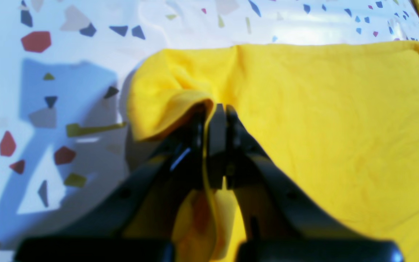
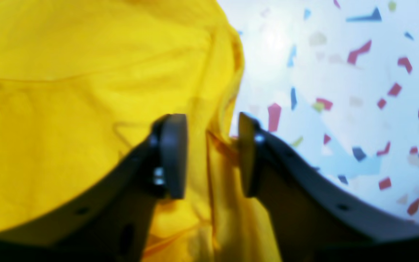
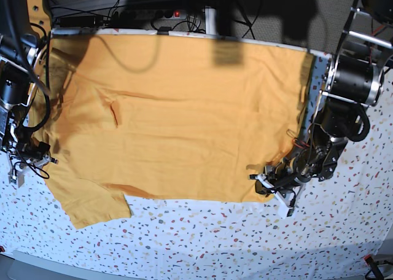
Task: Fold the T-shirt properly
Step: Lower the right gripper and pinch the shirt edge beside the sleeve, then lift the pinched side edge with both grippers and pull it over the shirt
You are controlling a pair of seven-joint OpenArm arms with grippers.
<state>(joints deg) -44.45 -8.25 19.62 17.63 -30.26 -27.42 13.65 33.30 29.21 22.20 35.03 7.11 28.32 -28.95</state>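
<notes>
The orange-yellow T-shirt (image 3: 184,120) lies spread across the table in the base view, one sleeve at the front left. My left gripper (image 3: 263,182) is at the shirt's front right corner. In the left wrist view it (image 1: 216,109) is shut on a bunched fold of the T-shirt (image 1: 322,127). My right gripper (image 3: 43,158) is at the shirt's left edge. In the right wrist view it (image 2: 212,125) is open, with the edge of the T-shirt (image 2: 86,91) hanging between its pads. No black marks show.
The table has a white speckled cover (image 3: 215,237), bare along the front and right. Cables and a power strip (image 3: 166,13) run behind the back edge. Arm bases stand at the left (image 3: 12,83) and right (image 3: 356,77) sides.
</notes>
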